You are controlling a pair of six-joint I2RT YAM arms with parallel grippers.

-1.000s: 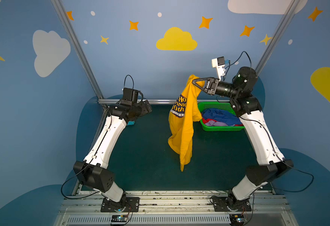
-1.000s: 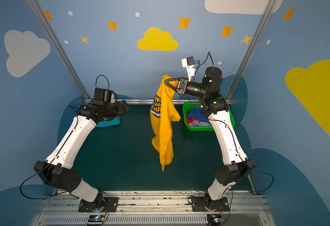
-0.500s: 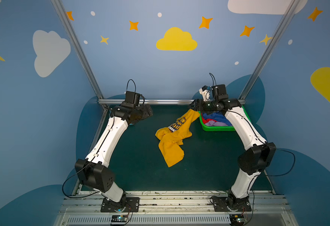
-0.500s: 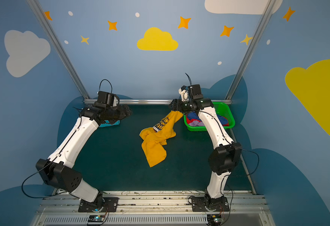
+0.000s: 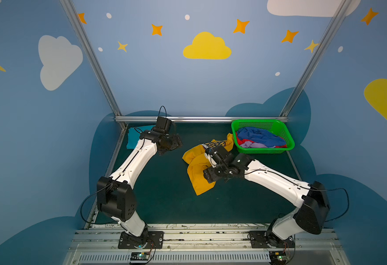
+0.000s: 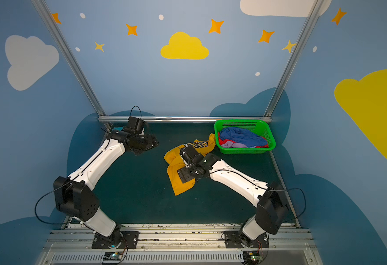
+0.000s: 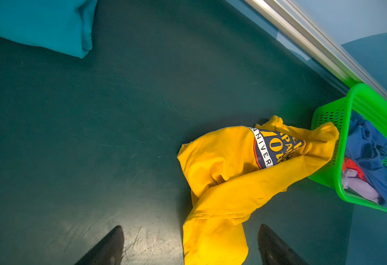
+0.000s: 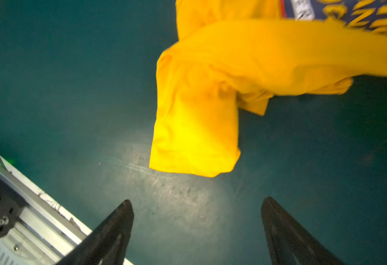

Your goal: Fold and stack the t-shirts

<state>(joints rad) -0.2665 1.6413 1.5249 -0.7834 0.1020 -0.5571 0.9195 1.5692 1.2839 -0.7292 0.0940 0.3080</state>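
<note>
Right wrist view: mustard-yellow cotton t-shirt [image 8: 194, 137], dangling from the right gripper [image 8: 197, 200] a second ago, now lies crumpled just ahead of its released, empty jaws; left gripper [image 7: 190, 227] gapes too.

The mustard t-shirt [image 5: 198, 181], no longer aloft, lies crumpled on the bench [image 5: 165, 195]. The right gripper [image 8: 197, 202] is released and withdrawn toward 6 o'clock.

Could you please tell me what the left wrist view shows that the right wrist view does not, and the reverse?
Only the left wrist view: the folded teal t-shirt and the green basket holding more shirts. Only the right wrist view: the metal base rail. Both: the crumpled yellow t-shirt on the dark mat, and open, empty jaws, of the left gripper and right gripper respectively.
</note>
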